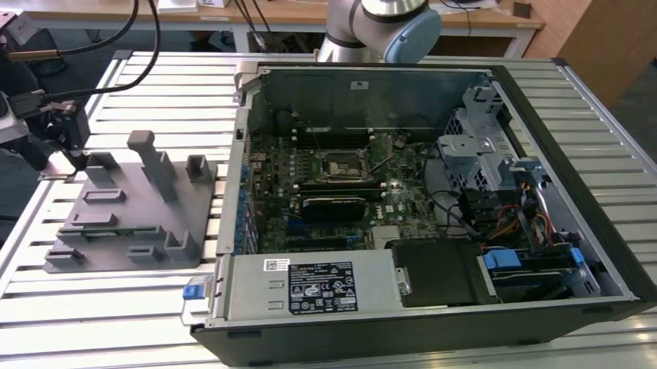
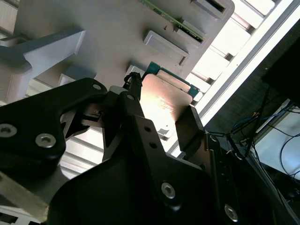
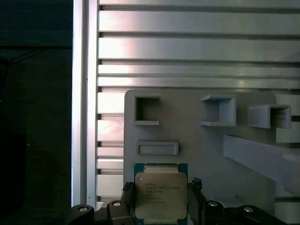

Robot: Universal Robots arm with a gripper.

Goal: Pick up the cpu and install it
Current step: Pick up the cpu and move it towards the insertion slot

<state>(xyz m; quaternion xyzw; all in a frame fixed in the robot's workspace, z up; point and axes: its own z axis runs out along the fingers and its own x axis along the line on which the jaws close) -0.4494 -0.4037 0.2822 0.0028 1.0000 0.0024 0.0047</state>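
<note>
The cpu (image 3: pixel 161 194) is a small square chip with a silvery top on a green board. It is held over a corner of the grey plastic fixture (image 3: pixel 197 150). My gripper (image 3: pixel 161 206) straddles it, one black finger (image 3: pixel 127 199) against each side edge, so it looks shut on the chip. The second wrist view shows the cpu (image 2: pixel 164 98) between the same fingers of the gripper (image 2: pixel 161 115). In the exterior view the gripper (image 1: pixel 72 157) hangs over the fixture's (image 1: pixel 134 207) corner at that view's left. The socket (image 1: pixel 339 165) sits mid-motherboard inside the open case.
The open computer case (image 1: pixel 431 200) lies on the slatted aluminium table (image 1: pixel 113 307), toward the exterior view's right. The fixture carries several upright posts (image 1: pixel 154 165). Cables (image 1: pixel 92 46) hang near the arm. The table's edge runs close to the gripper.
</note>
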